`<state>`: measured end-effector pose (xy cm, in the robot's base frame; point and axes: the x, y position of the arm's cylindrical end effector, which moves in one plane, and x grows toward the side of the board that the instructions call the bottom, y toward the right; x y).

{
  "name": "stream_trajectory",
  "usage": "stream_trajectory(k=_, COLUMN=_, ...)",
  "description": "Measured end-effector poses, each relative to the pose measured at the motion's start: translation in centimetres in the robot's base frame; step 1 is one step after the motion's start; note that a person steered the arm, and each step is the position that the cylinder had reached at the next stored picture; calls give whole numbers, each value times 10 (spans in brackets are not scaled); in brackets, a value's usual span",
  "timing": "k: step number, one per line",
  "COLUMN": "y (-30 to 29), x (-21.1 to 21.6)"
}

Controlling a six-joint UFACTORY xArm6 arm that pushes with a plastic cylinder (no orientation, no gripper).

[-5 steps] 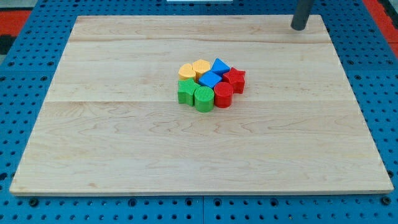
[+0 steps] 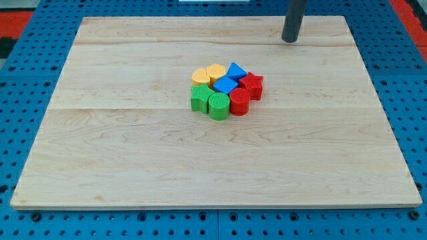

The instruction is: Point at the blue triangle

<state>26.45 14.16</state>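
Observation:
The blue triangle (image 2: 236, 71) sits at the top right of a tight cluster of blocks in the middle of the wooden board (image 2: 133, 153). My tip (image 2: 289, 40) is at the view's top, up and to the right of the cluster, well apart from the blue triangle. Touching or next to the triangle are a blue cube (image 2: 225, 85), a yellow hexagon (image 2: 216, 72) and a red star (image 2: 251, 85).
The cluster also holds a yellow heart (image 2: 201, 76), a green star (image 2: 199, 98), a green round-topped block (image 2: 218, 105) and a red cylinder (image 2: 239, 103). A blue pegboard (image 2: 27, 80) surrounds the board.
My tip has moved left and slightly down, from the board's top right corner toward the cluster. The blocks have not moved.

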Motion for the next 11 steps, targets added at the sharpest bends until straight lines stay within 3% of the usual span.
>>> stream_trajectory(k=3, y=-48, x=25)
stream_trajectory(k=6, y=-52, x=33)
stream_trajectory(k=9, y=-64, x=84)
stream_trajectory(k=10, y=-64, x=83)
stream_trajectory(k=11, y=-67, x=48)
